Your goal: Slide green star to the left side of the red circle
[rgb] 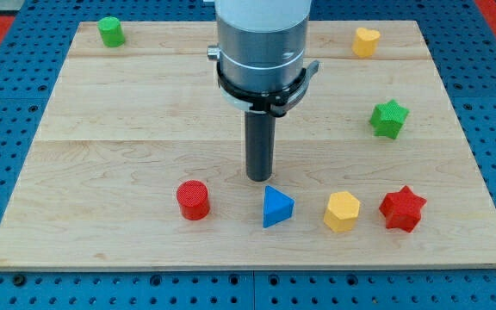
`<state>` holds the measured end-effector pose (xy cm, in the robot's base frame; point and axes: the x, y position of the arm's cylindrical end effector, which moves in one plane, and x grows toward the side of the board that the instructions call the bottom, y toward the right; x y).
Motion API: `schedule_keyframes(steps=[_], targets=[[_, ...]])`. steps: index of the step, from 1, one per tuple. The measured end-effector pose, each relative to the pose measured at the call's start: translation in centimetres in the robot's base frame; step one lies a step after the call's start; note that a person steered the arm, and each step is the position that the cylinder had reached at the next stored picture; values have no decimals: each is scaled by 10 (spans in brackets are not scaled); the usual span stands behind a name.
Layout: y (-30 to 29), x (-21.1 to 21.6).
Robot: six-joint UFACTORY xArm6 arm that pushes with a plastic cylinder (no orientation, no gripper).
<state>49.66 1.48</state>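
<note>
The green star lies at the view's right, in the middle of the board's height. The red circle stands at the lower middle-left. My tip rests on the board just above the blue triangle, to the right of the red circle and far to the left of the green star. It touches no block that I can see.
A yellow hexagon and a red star lie in the bottom row right of the blue triangle. A green cylinder is at the top left, a yellow heart at the top right. The wooden board ends on all sides.
</note>
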Motion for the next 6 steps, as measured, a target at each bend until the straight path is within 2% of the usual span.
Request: schedule_keyframes(steps=[1,2,4,5,6], targets=[[41,-20],[111,-43],[174,-41],[236,-61],[221,-98]])
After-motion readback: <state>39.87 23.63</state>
